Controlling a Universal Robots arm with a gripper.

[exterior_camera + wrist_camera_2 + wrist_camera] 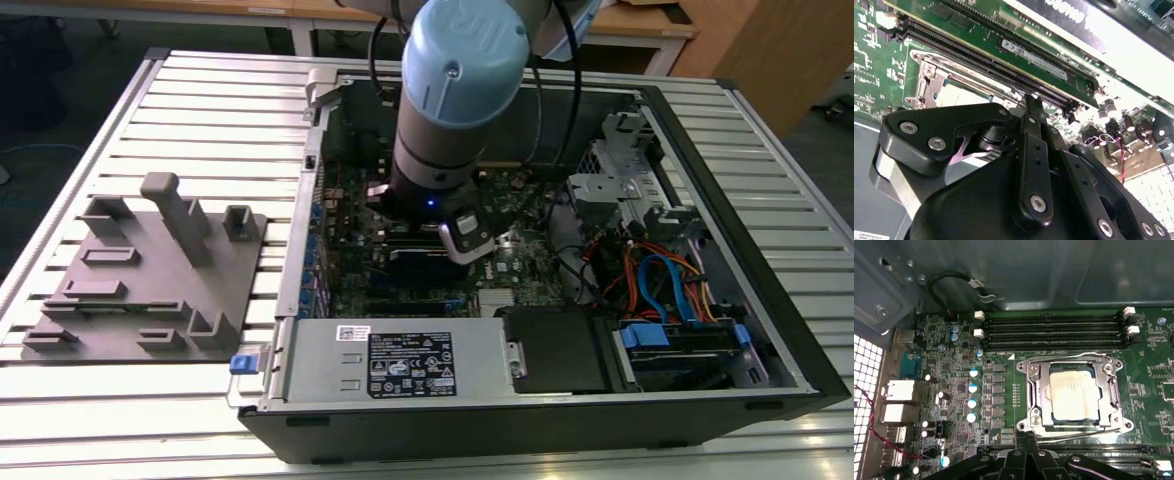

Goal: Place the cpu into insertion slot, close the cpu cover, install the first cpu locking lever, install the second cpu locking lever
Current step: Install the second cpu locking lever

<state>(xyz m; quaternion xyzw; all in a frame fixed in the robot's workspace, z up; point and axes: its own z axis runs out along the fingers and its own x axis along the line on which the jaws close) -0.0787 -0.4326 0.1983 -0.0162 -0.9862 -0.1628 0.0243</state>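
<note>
While the cpu [1073, 394] is seated under the cpu cover [1074, 392], the levers should be pressed gently. The hand [1026, 437], at the frame's lower centre, is seen narrow, holding nothing.

Hidden in the exterior view behind the arm [447, 110]: the insertion slot and part of the green board [350, 225]. Cut off at the edge of the first wrist view: the tool [1026, 440], fingertips bunched low, opening impossible to judge. Blocked in the second wrist view by the black linkage: much of the cpu cover [949, 82]. Unclear: whether the locking levers [1074, 432] sit hooked.
</note>
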